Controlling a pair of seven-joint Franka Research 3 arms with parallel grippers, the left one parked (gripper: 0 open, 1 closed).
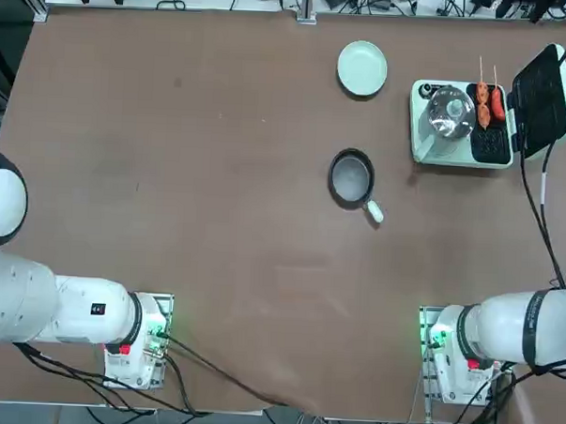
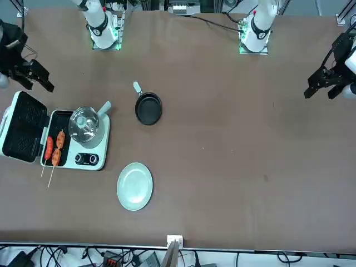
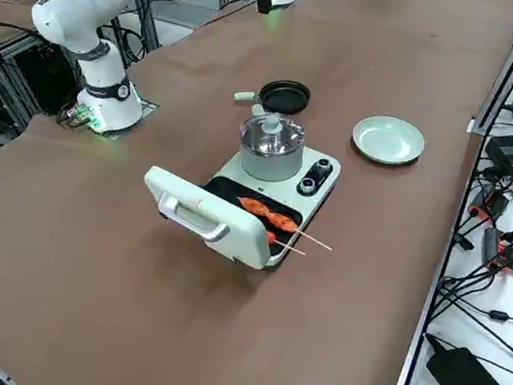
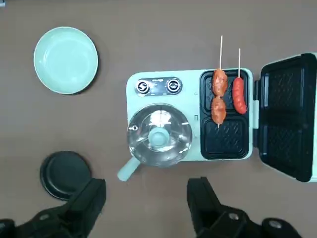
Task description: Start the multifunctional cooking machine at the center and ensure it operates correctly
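We saw the cooking machine (image 4: 193,114) on the tabletop (image 4: 148,198), its lid (image 4: 287,114) open, a glass-lidded pot (image 4: 159,135) beside two skewers (image 4: 228,94). Our right end effector (image 4: 146,191) hovered above the tabletop, fingers wide apart, gripping nothing.

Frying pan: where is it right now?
In the top view, the frying pan lies on the table, below the green plate and left of the cooker.

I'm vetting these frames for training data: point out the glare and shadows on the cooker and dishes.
Right wrist view: bright glare on the glass lid, a soft shadow beside the plate; top view: dark shadow along the lower edge of the pan; right side view: faint shadow on the table below the cooker's open lid.
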